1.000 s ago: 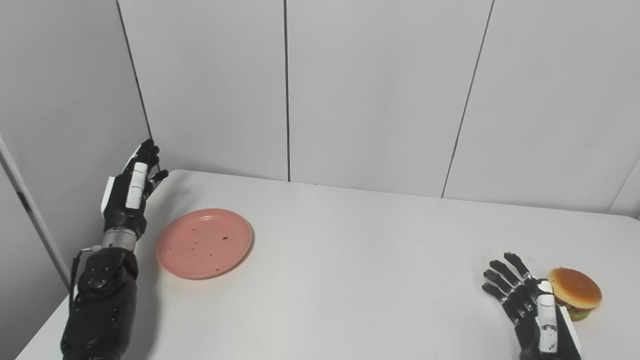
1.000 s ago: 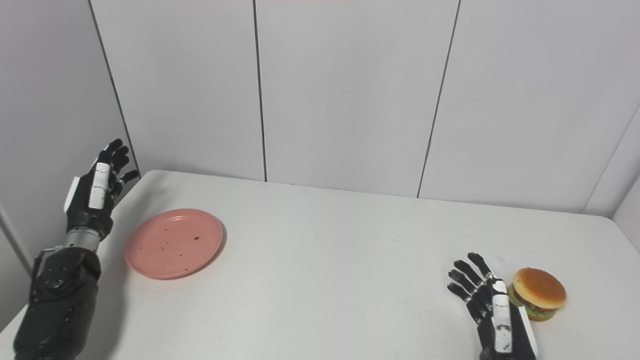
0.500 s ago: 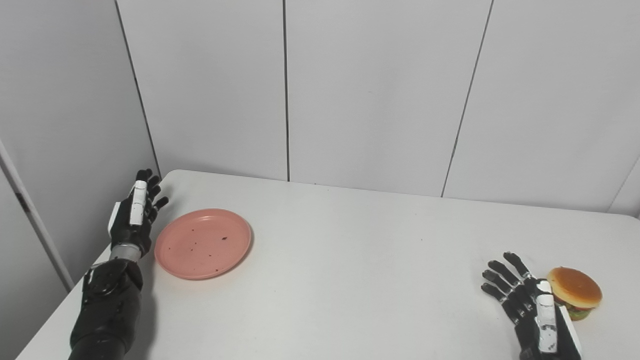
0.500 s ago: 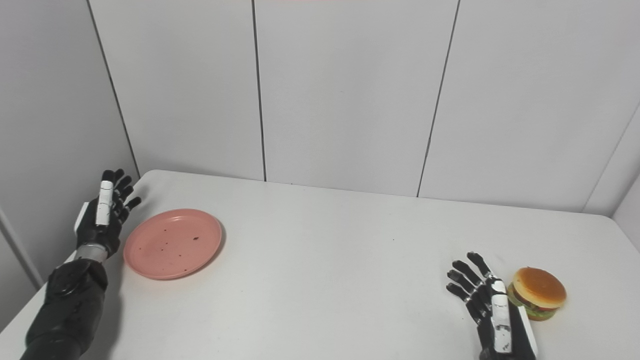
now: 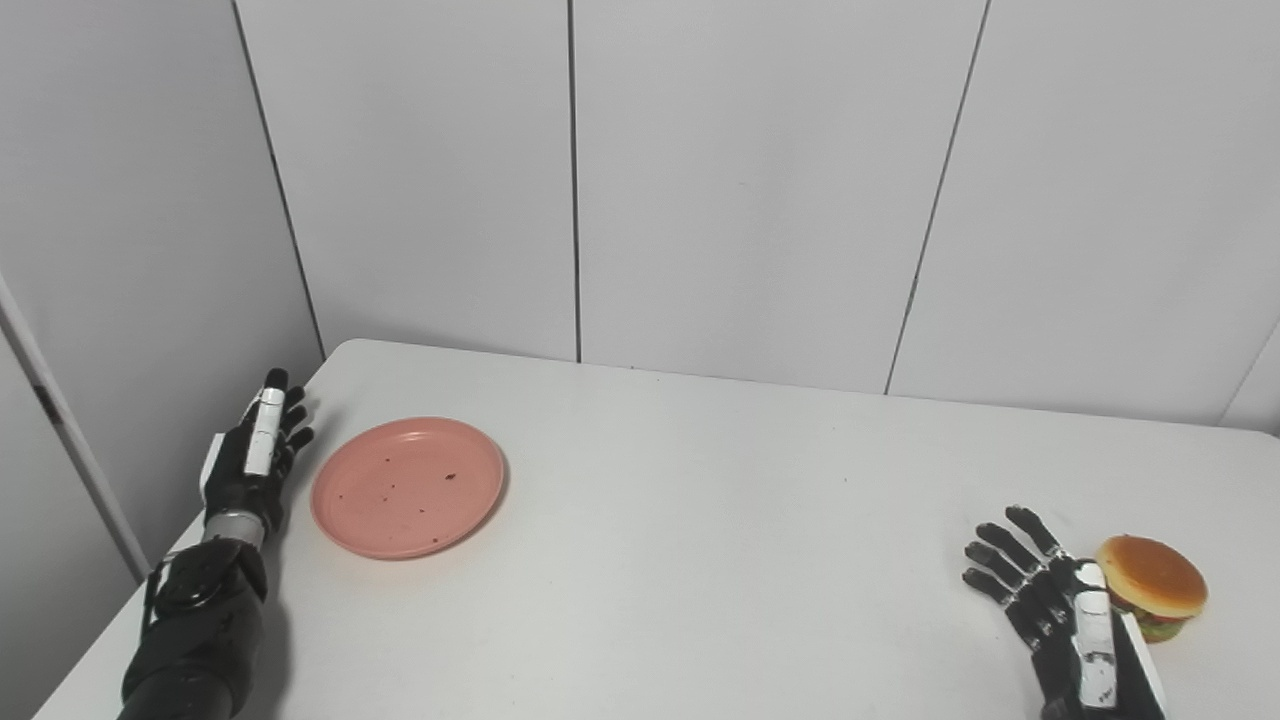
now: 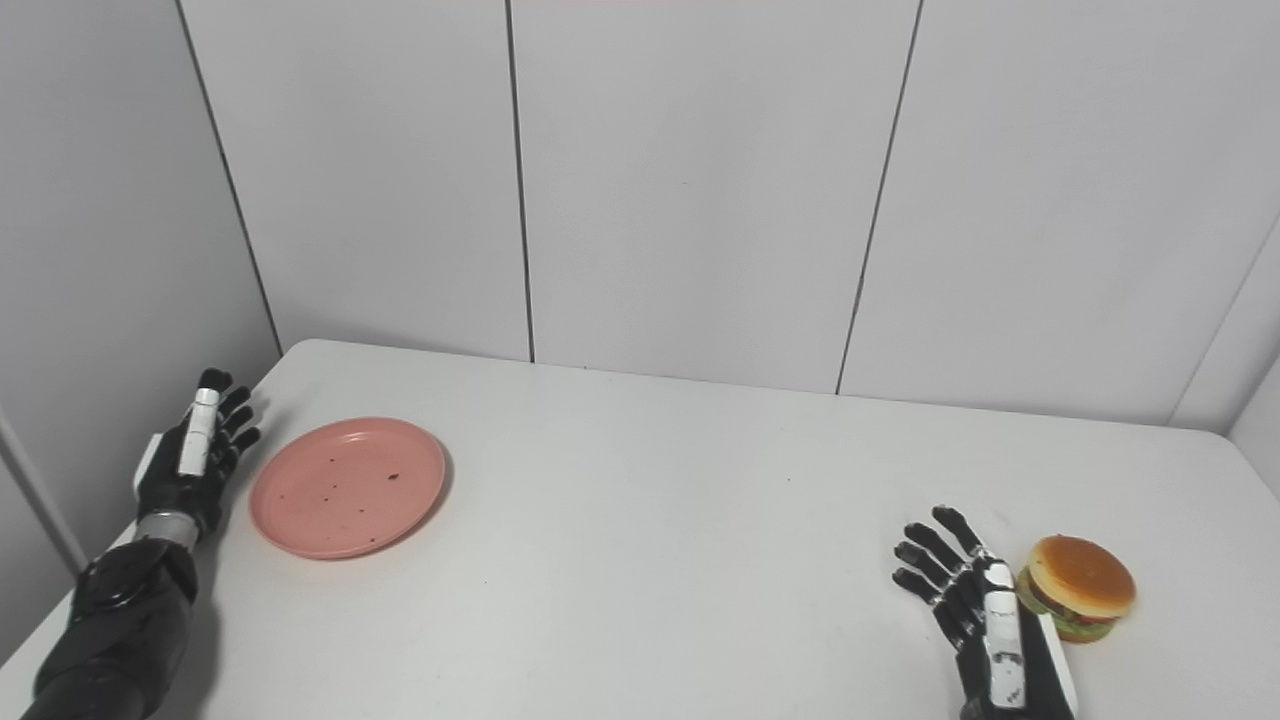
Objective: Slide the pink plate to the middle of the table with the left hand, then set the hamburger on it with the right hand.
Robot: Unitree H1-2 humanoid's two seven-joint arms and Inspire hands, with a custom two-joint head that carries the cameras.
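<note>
The pink plate [image 5: 407,486] is round and shallow with a low raised rim, smooth and matte, with a few dark specks scattered across its face. It lies flat on the left part of the white table [image 5: 680,520], well short of the middle. Being round, it has no long axis to speak of. The hamburger [image 5: 1150,587] sits upright near the right edge, a glossy tan bun dome over a strip of green and red filling; its lower left side is hidden behind the right hand [image 5: 1060,610].

The left hand [image 5: 250,462] is black with a white strip along its back; it stands on edge at the table's left rim, just beside the plate but apart from it, fingers straight and close together, holding nothing. The right hand rests low just left of the hamburger, fingers spread and pointing away and to the left, empty; whether its thumb side touches the bun cannot be told. Its wrist is cut off by the bottom edge
</note>
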